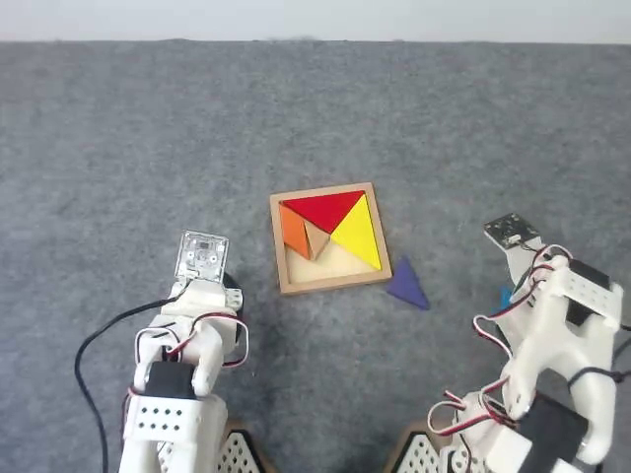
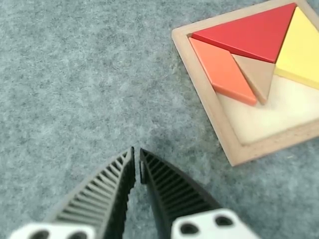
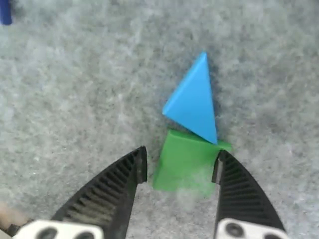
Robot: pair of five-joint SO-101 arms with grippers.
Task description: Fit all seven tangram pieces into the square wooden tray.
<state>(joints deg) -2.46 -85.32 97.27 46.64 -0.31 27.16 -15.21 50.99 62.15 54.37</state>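
Observation:
The square wooden tray (image 1: 286, 283) sits mid-table and holds a red triangle (image 1: 322, 208), a yellow triangle (image 1: 361, 236), an orange parallelogram (image 1: 294, 233) and a small tan triangle (image 1: 316, 241). Its near part is bare wood. A purple triangle (image 1: 406, 285) lies just off the tray's right corner. My left gripper (image 2: 136, 152) is shut on nothing above the grey mat, short of the tray's corner (image 2: 199, 94). My right gripper (image 3: 179, 164) is open, its fingers on either side of a green square (image 3: 187, 162). A blue triangle (image 3: 194, 99) touches the square's far edge.
Grey felt covers the table. The left arm (image 1: 192, 335) is at the near left and the right arm (image 1: 552, 325) at the near right, over the blue piece (image 1: 505, 297). A dark blue-purple edge (image 3: 4, 12) shows at the right wrist view's corner.

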